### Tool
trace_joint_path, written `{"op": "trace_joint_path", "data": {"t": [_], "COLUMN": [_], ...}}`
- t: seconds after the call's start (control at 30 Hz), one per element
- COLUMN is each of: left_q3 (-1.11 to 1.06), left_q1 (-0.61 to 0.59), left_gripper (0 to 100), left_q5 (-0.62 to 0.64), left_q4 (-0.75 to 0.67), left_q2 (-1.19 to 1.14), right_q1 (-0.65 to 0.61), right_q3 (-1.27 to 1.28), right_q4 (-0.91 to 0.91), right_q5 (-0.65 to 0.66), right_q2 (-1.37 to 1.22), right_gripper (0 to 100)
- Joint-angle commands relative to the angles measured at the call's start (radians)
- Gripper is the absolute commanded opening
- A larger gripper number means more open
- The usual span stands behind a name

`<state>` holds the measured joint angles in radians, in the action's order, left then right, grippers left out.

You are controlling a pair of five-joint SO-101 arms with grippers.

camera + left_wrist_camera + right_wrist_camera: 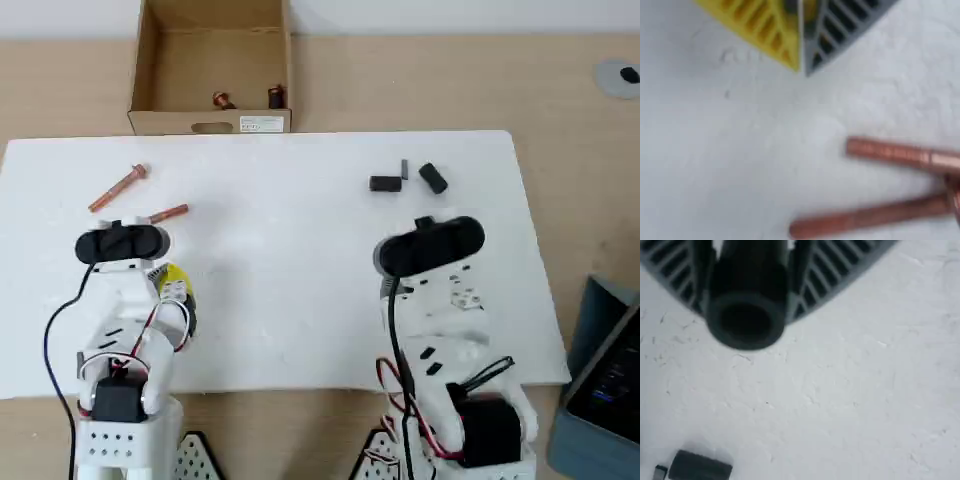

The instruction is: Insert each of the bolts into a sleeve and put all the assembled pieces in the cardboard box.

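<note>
Copper-coloured bolts (118, 188) and black sleeves (385, 184) are lying on a white surface (280, 280); the left end effector (801, 62) is showing one yellow and one grey ridged finger; the cardboard box (180, 122) is looking plain brown

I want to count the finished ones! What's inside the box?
In the box lie a coppery piece and a dark piece, by its front wall. That wall may hide their lower parts.
</note>
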<state>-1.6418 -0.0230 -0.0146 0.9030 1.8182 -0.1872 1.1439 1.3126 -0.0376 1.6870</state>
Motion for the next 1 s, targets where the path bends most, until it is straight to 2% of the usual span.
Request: {"op": "trace_joint_path", "data": {"t": [0.0,0.2,0.5,0.83,0.97], "left_q3": [0.126,0.270,0.694,1.106,1.275], "left_q1": [-0.008,-0.015,-0.155,-0.269,-0.276], "left_gripper": [0,0,0,0,0], "left_q5": [0.002,0.002,-0.012,-0.233,-0.384], "left_q4": [0.025,0.124,0.130,0.130,0.173], "left_q2": [-0.001,-0.116,-0.661,-1.259,-1.461], "right_q1": [-0.010,-0.008,-0.005,-0.005,-0.005], "right_q3": [0.021,0.045,0.047,0.047,0.048], "right_q4": [-0.023,-0.023,-0.023,-0.023,-0.023], "right_q5": [-0.003,-0.006,-0.008,-0.008,-0.008], "right_q2": [0.053,0.076,0.076,0.076,0.076], "right_gripper": [0.9,0.9,0.9,0.9,0.9]}}
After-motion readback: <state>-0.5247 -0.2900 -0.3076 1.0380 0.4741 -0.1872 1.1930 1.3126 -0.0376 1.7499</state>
